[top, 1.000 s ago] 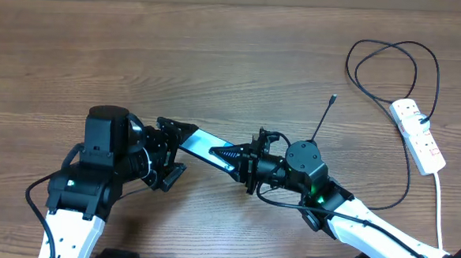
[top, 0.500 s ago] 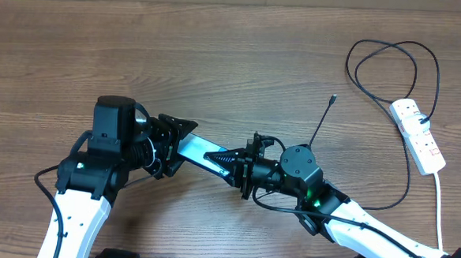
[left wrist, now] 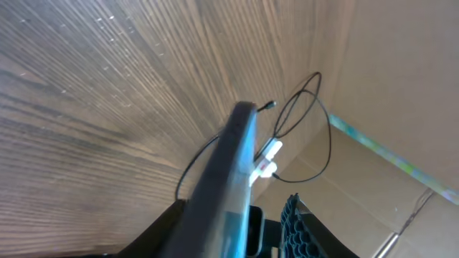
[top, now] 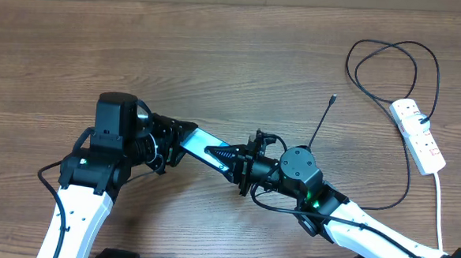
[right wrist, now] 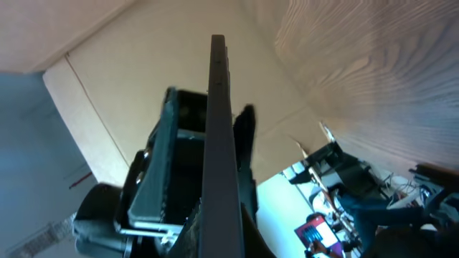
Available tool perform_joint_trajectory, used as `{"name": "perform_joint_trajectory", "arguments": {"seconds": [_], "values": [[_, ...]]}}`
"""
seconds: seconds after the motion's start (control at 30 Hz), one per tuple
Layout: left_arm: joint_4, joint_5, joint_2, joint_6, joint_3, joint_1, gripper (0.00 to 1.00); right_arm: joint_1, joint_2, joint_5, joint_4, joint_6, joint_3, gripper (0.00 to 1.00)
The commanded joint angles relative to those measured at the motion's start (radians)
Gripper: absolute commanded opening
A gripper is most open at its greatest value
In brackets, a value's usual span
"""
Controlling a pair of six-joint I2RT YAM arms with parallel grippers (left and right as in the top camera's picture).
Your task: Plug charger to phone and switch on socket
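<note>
The wooden bench [top: 234, 58] fills the overhead view. The left end effector [top: 173, 140] stands spread around the left end of the smartphone. In the left wrist view, a gap shows between the ribbed pad [left wrist: 295, 226] and the smartphone's edge. The right end effector [top: 223, 155] is pressed together, pinching the smartphone's right end. The black charger cable [top: 323, 120] loops at the far right. Its plug tip lies free on the wood, apart from the smartphone. The white power strip [top: 418, 136] lies near the right edge, trailing a thick white cord [top: 438, 211]. The smartphone [top: 202, 143] spans both end effectors at the bench's middle front, its screen light blue.
</note>
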Motion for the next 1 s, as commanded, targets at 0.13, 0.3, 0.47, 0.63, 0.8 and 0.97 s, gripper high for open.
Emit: {"name": "perform_joint_trajectory", "arguments": {"seconds": [0.13,0.3,0.47,0.63,0.8,0.97], "values": [[0.034,0.028,0.006,-0.022,-0.005,-0.008,0.34,0.004,-0.008,0.041,0.004,0.139,0.021,0.04],[0.039,0.036,0.006,-0.024,-0.005,-0.008,0.36,0.004,-0.008,0.073,0.005,0.139,0.021,0.04],[0.04,0.066,0.006,-0.024,-0.005,-0.014,0.36,0.007,-0.008,0.118,0.004,0.139,0.021,0.04],[0.04,0.066,0.006,-0.024,-0.005,-0.039,0.35,0.02,-0.008,0.158,0.002,0.139,0.021,0.04],[0.04,0.055,0.006,-0.023,-0.005,-0.052,0.27,0.039,-0.008,0.157,0.01,0.139,0.021,0.04],[0.039,0.054,0.007,-0.012,-0.005,-0.052,0.22,0.058,-0.008,0.158,0.055,0.139,0.021,0.04]]}}
